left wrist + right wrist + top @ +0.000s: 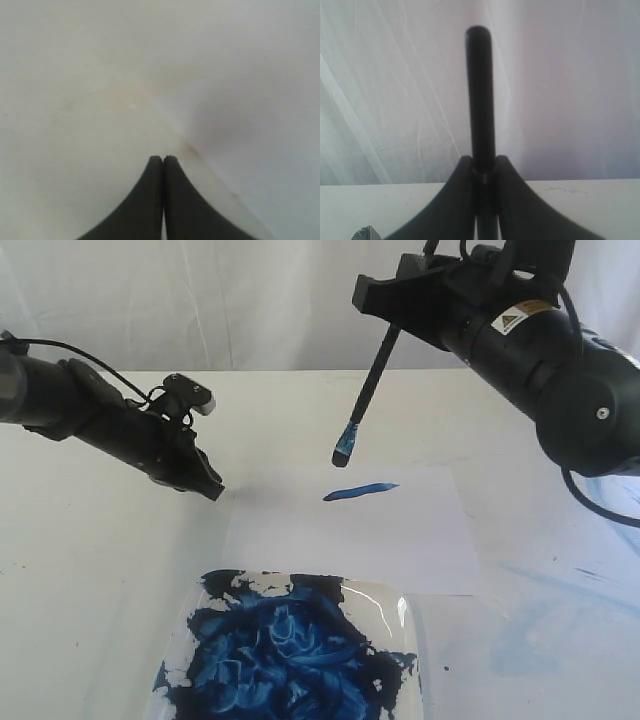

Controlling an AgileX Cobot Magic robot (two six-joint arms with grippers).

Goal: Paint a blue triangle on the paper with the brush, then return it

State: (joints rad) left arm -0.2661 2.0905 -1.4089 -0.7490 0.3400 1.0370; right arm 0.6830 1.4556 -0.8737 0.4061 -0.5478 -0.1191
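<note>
Brush up, one stroke down.
Nearest: paint tray point(405, 615); then paper point(380, 540), one blue stroke point(360, 491) near its far edge. Your right pincer point(481, 164) clamps the brush point(372, 380) just above it; left pincer point(163, 160) closed, empty, beside the paper's corner.

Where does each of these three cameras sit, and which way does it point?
Exterior view: off the arms, looking down over the paint tray and the paper toward a white backdrop; both arms show.
Left wrist view: on the left arm, facing down past the shut left gripper at the tabletop and a paper corner.
Right wrist view: on the right arm, facing the backdrop past the right gripper clamped on the brush.
Shared: exterior and right wrist views both show the brush.
</note>
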